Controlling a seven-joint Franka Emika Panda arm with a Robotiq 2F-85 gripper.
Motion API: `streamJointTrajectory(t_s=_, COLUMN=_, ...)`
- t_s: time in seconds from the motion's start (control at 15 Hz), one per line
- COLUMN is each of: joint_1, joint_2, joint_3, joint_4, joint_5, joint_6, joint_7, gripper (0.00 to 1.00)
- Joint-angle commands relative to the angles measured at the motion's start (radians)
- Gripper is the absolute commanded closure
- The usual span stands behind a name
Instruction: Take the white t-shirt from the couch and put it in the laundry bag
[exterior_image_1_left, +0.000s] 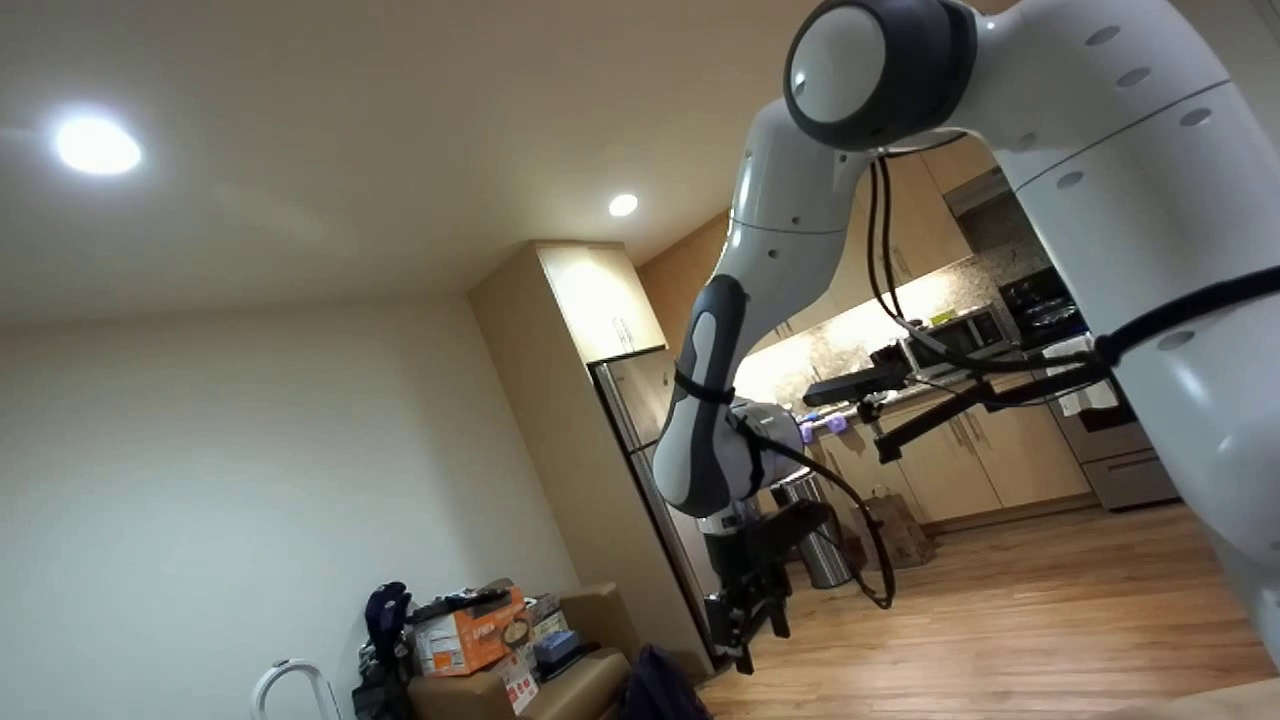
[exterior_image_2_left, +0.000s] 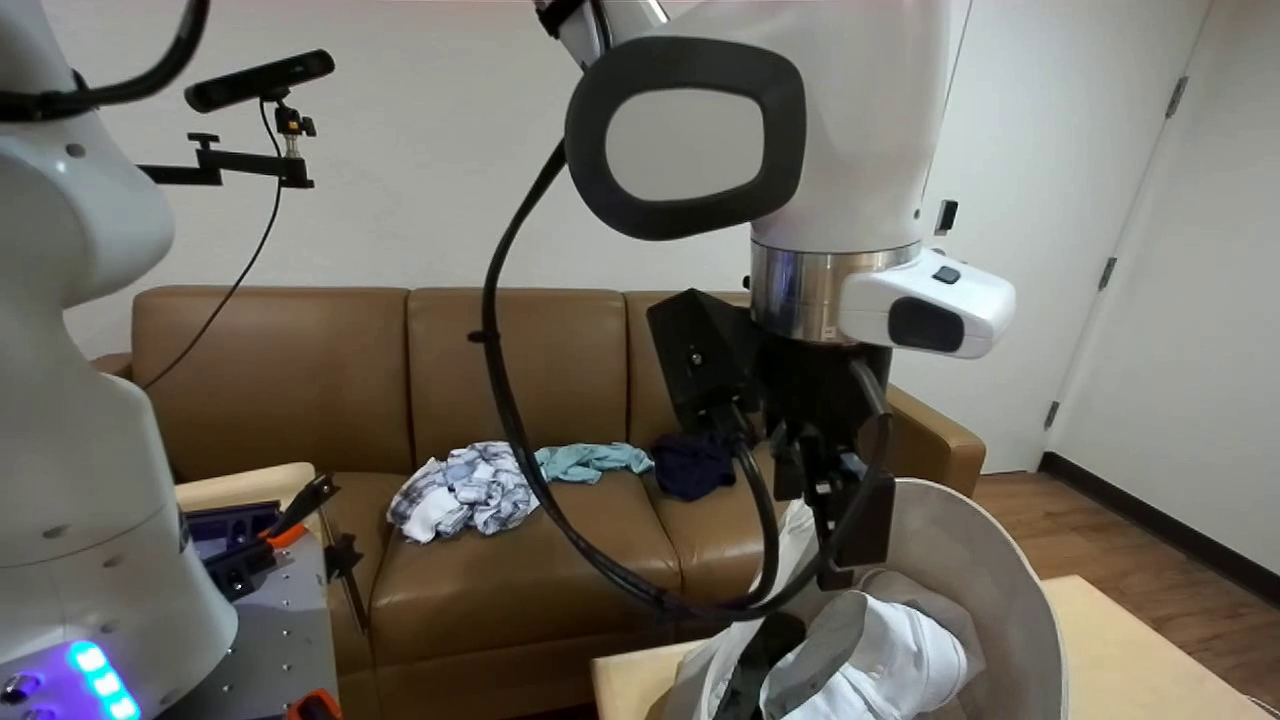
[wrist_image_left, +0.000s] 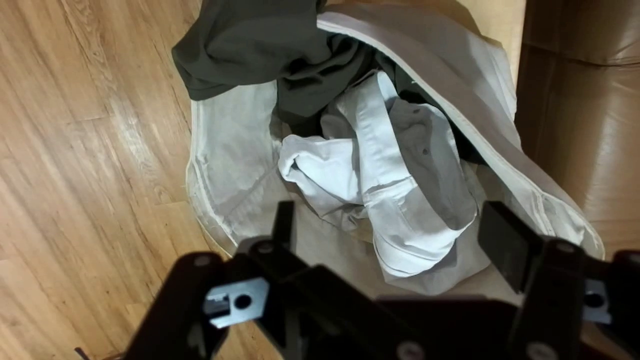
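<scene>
The laundry bag is off-white and stands open in an exterior view; its rim also shows in the wrist view. A crumpled white garment, which may be the white t-shirt, lies inside the bag, and it also shows in an exterior view. My gripper is open and empty above the bag, its fingers apart on either side of the white garment. The gripper also shows in both exterior views. The brown couch stands behind the bag. No separate white t-shirt shows on it.
A dark garment hangs over the bag's rim. A blue-and-white patterned cloth, a teal cloth and a navy cloth lie on the couch. The bag stands on a light wooden table. An orange box lies farther off.
</scene>
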Motion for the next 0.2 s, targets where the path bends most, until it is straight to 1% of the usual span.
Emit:
streamJointTrajectory(t_s=0.0, joint_1=0.021, joint_2=-0.001, joint_3=-0.021, joint_4=0.0, joint_5=-0.002, joint_6=-0.002, joint_7=0.002, gripper=0.07)
streamJointTrajectory(t_s=0.13, joint_1=0.021, joint_2=-0.001, joint_3=-0.021, joint_4=0.0, joint_5=-0.002, joint_6=-0.002, joint_7=0.002, gripper=0.07)
